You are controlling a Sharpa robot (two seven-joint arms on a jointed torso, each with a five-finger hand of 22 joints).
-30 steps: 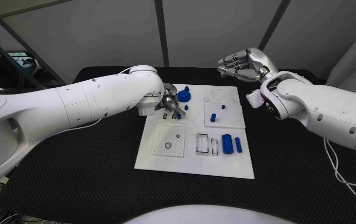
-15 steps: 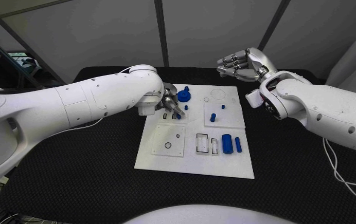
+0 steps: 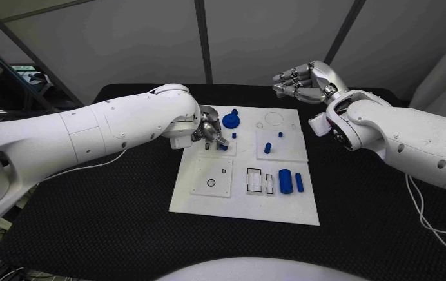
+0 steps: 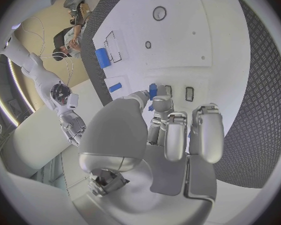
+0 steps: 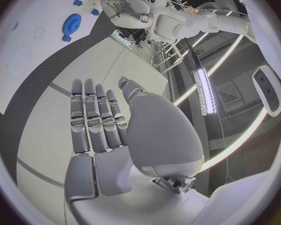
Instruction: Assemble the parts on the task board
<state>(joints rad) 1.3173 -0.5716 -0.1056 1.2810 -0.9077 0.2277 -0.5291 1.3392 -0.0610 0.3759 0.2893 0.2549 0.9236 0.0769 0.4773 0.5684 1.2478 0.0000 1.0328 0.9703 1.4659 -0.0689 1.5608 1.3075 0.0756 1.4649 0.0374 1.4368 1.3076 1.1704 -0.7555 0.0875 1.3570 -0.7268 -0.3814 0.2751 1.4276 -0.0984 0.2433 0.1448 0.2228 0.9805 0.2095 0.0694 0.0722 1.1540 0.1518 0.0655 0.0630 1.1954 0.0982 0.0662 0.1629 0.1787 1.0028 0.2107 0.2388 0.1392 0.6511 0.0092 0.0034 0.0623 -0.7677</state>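
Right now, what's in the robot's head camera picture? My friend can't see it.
The robot's left hand pinches a small blue part at the far left of the white task board on a black table. Its right hand hangs above the table, holding nothing. A blue gear and more blue parts sit on the board.

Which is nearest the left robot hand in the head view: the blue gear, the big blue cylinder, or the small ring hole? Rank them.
From the left robot hand:
1. Blue gear, just beyond it at the board's far end.
2. Small ring hole, nearer the robot, on the left panel.
3. Big blue cylinder, farthest, toward the board's right edge.
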